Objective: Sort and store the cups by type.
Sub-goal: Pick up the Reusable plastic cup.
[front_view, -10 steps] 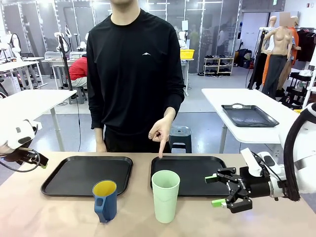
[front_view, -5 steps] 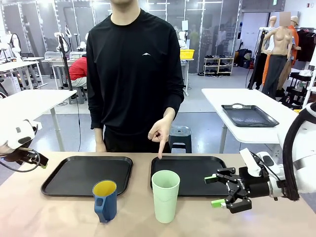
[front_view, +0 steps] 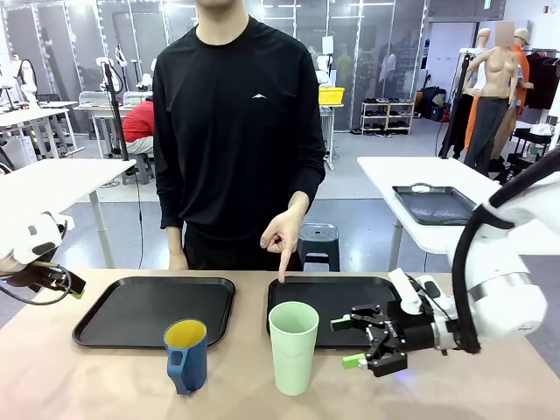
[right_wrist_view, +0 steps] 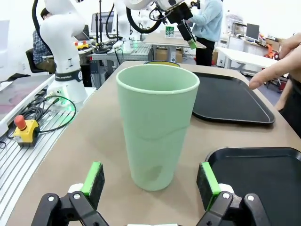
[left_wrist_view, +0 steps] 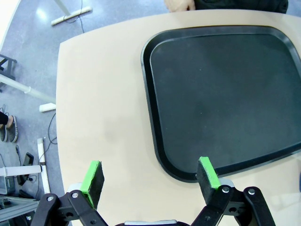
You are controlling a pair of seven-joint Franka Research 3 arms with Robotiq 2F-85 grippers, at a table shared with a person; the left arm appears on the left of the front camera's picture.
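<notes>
Right claw (front_view: 344, 342) nearer, spread wide, just beside green tumbler (front_view: 293, 350)

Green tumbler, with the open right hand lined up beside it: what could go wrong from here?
1. The green tumbler is tall and stands free on the table; a fingertip of the right hand clipping its wall might tip it.
2. The blue mug stands near on its other side, so a shoved tumbler might knock it.
3. The person's finger points down at the far edge of the right tray; a placement there might meet it.
</notes>
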